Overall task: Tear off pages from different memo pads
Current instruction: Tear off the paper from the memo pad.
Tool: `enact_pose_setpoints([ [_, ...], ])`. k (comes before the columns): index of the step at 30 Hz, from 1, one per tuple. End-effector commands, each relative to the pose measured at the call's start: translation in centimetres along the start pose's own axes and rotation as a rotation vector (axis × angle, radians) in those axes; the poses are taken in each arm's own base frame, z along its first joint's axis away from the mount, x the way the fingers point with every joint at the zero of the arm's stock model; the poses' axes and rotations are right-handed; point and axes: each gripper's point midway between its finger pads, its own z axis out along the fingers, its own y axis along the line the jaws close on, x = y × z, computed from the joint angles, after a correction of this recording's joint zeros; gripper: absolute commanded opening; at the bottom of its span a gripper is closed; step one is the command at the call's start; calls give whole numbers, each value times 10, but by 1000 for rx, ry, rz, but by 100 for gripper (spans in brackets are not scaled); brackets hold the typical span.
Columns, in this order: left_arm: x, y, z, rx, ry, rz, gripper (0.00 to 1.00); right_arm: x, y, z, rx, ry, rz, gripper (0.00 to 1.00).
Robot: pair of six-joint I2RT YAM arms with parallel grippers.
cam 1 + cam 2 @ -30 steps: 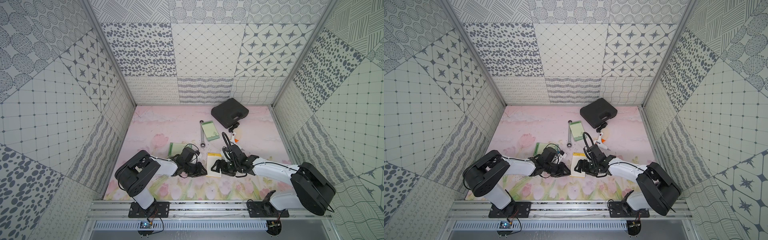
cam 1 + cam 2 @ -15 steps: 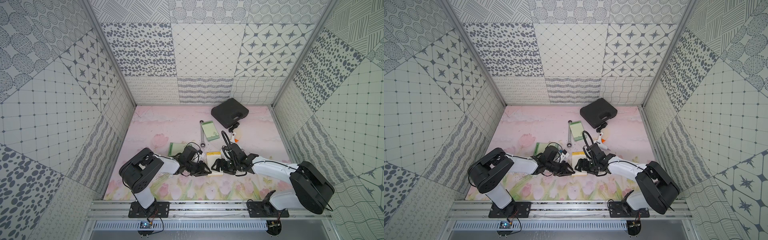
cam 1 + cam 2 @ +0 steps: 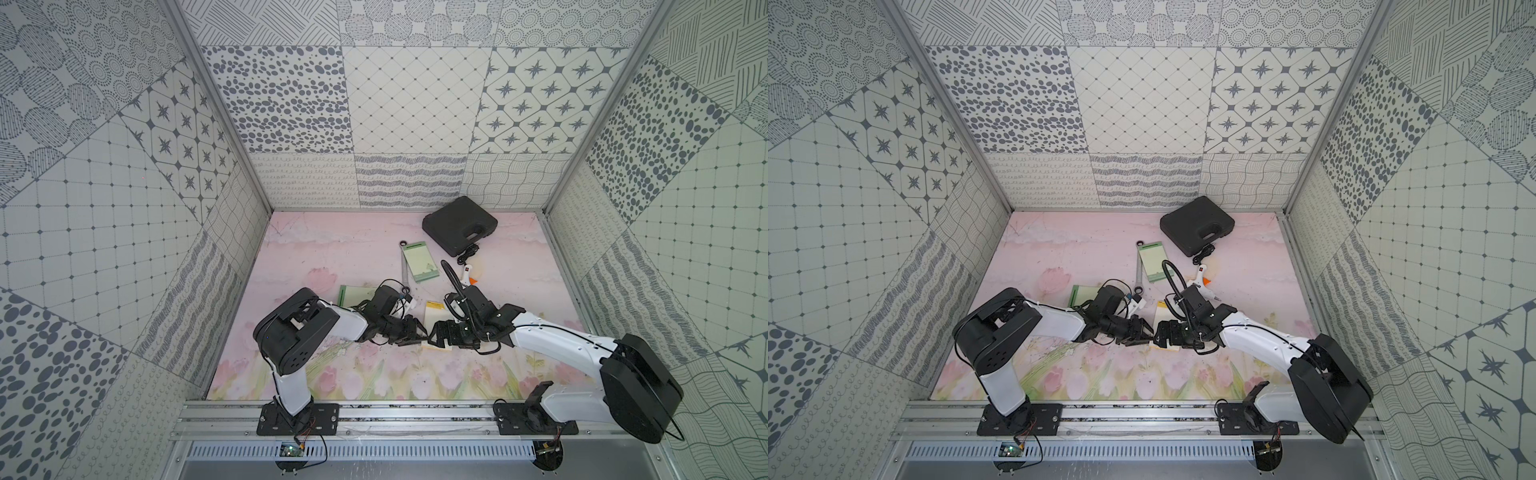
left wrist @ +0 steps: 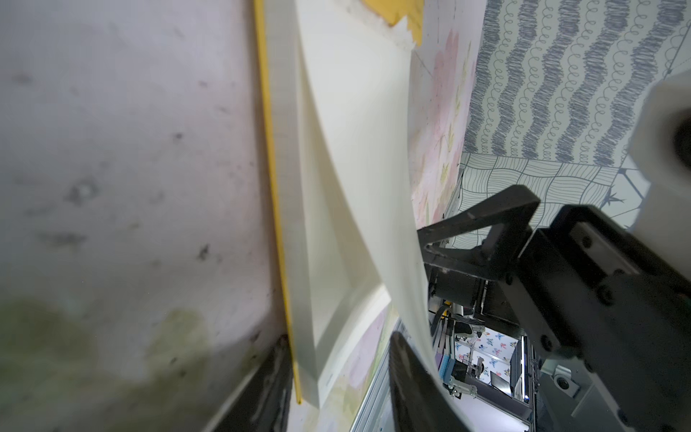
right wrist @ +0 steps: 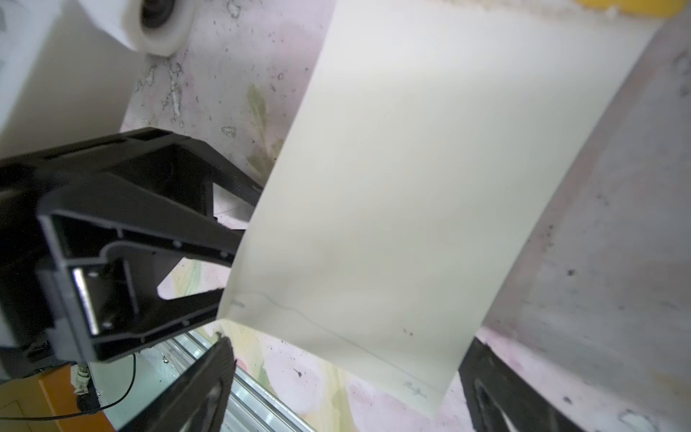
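Checking the bench [image 3: 332, 257] front-centre, you find the left end effector [image 3: 415, 331] part-open and the right end effector [image 3: 436, 334] wide. Neither clamps the cream page [image 5: 411, 187] curling up off the cream pad [image 3: 434, 311] between them. Behind: near green pad [image 3: 353, 293], then far green pad [image 3: 422, 264].

I have both arms folded low and reaching inward, so the two grippers meet nose to nose in front of me. My left arm [image 3: 345, 325] rises from its base to a raised black elbow, then its white forearm slopes down to the wrist. The left gripper [image 3: 413, 334] points toward my right side, its jaws parted partway with a clear gap between the black fingers [image 5: 209, 243]. My right arm [image 3: 557, 341] mirrors that pose, elbow high and forearm angled down and inward. The right gripper [image 3: 432, 336] faces the left one, tips almost meeting it, jaws spread wide.
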Motion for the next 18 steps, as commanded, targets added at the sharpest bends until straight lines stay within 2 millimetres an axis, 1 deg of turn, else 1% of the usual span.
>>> enact_pose_setpoints([
  [1,-7,26,5,-118,-24,-58,45,-10,5,-12,-1,-34,-52,96],
  [6,-13,22,10,-110,-21,-57,45,-15,-1,-24,53,-66,-99,96],
  [12,-17,18,12,-110,-15,-59,46,-28,-12,-48,174,-139,-182,95],
  [16,-22,12,12,-99,-20,-50,46,-30,-19,-47,240,-117,-234,92],
  [18,-23,10,12,-99,-22,-45,46,-31,-19,-46,269,-106,-263,91],
])
